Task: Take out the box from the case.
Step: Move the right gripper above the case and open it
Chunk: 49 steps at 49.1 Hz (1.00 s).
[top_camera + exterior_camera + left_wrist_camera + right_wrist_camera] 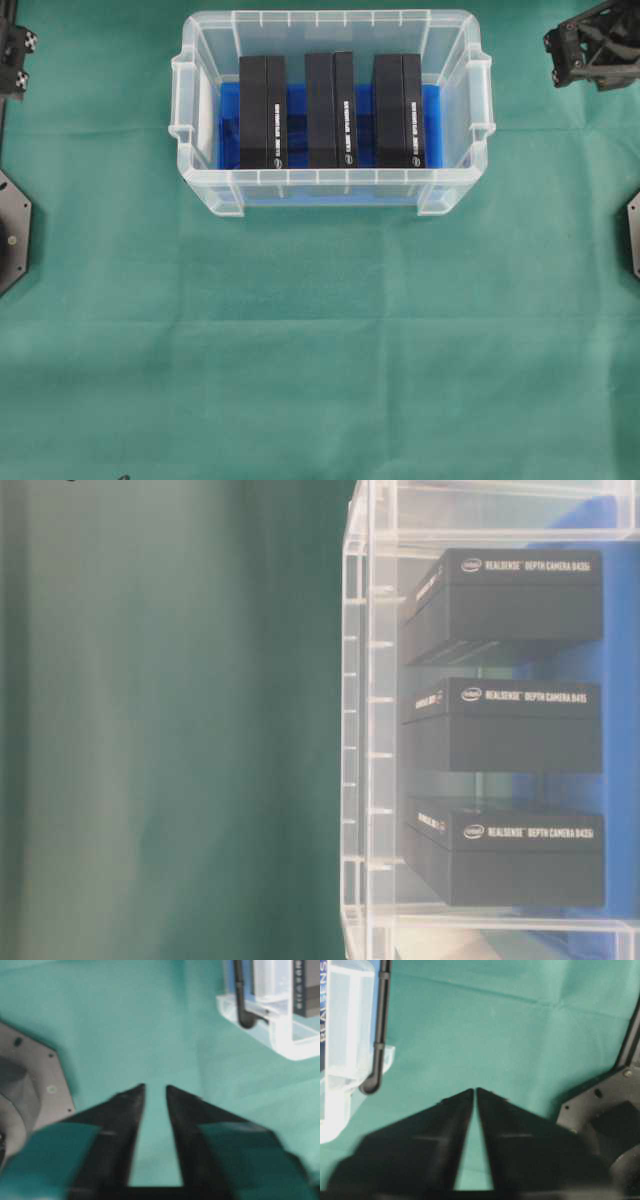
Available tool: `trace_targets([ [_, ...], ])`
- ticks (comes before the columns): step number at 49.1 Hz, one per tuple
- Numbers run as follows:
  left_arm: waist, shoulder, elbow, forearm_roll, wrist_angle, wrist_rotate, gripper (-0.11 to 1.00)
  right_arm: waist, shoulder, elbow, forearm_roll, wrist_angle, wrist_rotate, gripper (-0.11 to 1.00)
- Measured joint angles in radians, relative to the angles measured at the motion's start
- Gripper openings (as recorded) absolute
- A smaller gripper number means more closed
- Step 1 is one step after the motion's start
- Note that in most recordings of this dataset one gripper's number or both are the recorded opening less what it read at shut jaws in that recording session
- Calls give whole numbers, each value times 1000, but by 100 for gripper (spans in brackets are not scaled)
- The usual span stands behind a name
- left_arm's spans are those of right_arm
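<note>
Black boxes, 3 of them, all sit inside the case (pixel 331 196), so we judge the task as not started in any way that shows. Left box (pixel 263 111), middle box (pixel 331 109) and right box (pixel 400 110) stand side by side on the blue cloth (pixel 227 125) lining the bottom, with narrow gaps between them and none touching a wall as far as we can tell. The table-level view shows their printed labels through the clear wall; none is lifted or tilted. The case itself sits on the green tablecloth (pixel 320 350), toward the far side of the table in the overhead view.

Neither arm is at the case. In the wrist views we see the left gripper (pixel 155 1090) with its fingers slightly apart and nothing between them, hanging over bare cloth with a case corner off to one side. The right gripper (pixel 475 1091) shows only a thin slit between its tips, widening toward the base, also holding nothing and over bare cloth beside the case. In the overhead view only bits of arm hardware show at the frame edges, well apart from the case.

Left to do, in our judgement: everything. We pick 1 box, reach in from above, grip it, lift it clear of the rim and set it on the cloth. Which box is meant we cannot tell.
</note>
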Motion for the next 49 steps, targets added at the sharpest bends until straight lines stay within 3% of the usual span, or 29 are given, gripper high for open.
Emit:
trace_targets([
  [7,0,-15,0,0,-28,-11,83,0,-2,9,-21,-8,8,83],
  [12,0,-28,8,0,-44,-12,99,0,0,17,-43,-8,11,96],
  [23,2,-15,37,0,-44,-14,98,0,-2,26,-54,-6,48,95],
  [49,2,5,44,0,-40,-14,98,0,0,28,-54,-3,63,95],
])
